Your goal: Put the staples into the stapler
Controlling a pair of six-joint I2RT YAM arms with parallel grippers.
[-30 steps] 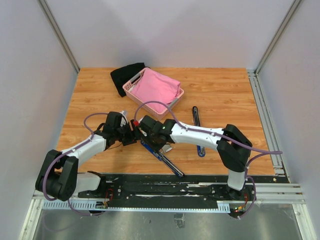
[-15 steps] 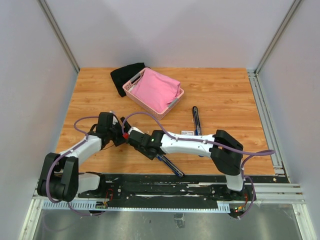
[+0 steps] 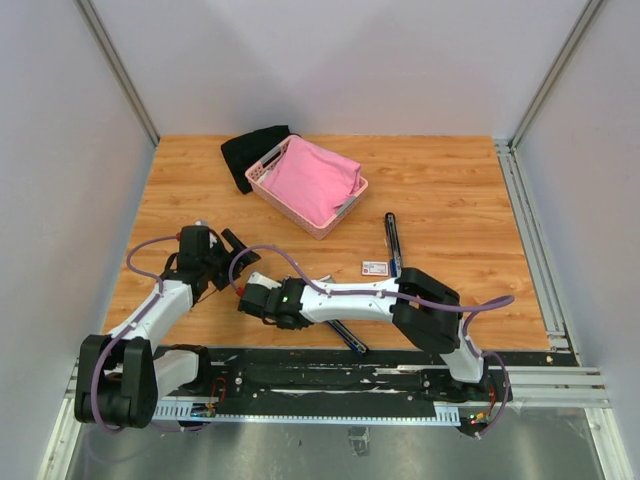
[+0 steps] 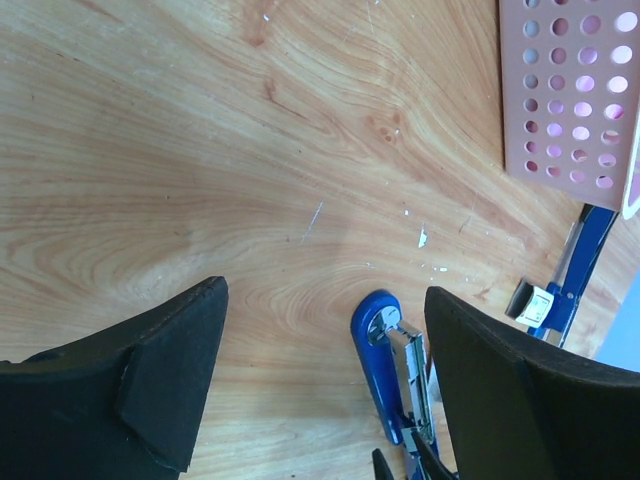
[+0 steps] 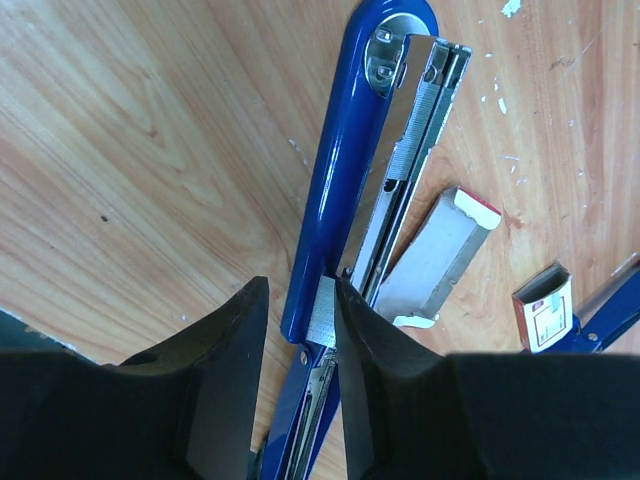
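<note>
Blue enamel and chrome filled the middle of the right wrist view. There the stapler [image 5: 345, 140] lay opened on the wooden desk [image 3: 450, 190], its rounded nose toward the top of the frame and its chrome magazine swung a little away from the blue base. An opened cardboard box, grey inside with a white, red-tipped end, lay on the desk just right of that magazine; whether box and chrome touched could not be told. Toward the lower right sat the small white carton [image 5: 541, 308] with red print, apart from the opened box. The right claw [image 5: 300, 290] stood over the rear of the stapler with its fingers drawn close. The narrow gap between them showed the blue base and a small ribbed silvery piece, and whether the fingers pinched anything could not be told. The left claw [image 4: 325, 290] was spread wide and held nothing, above bare wood, with the stapler's nose in the lower middle of its own view. In the overhead view the two claws sat left of centre, near each other but apart, and the right arm covered most of the stapler. A pink basket [image 3: 285, 207] holding a pink cloth [image 3: 310, 175] stood in the upper middle, a black cloth [image 3: 250, 152] against its upper-left corner.
</note>
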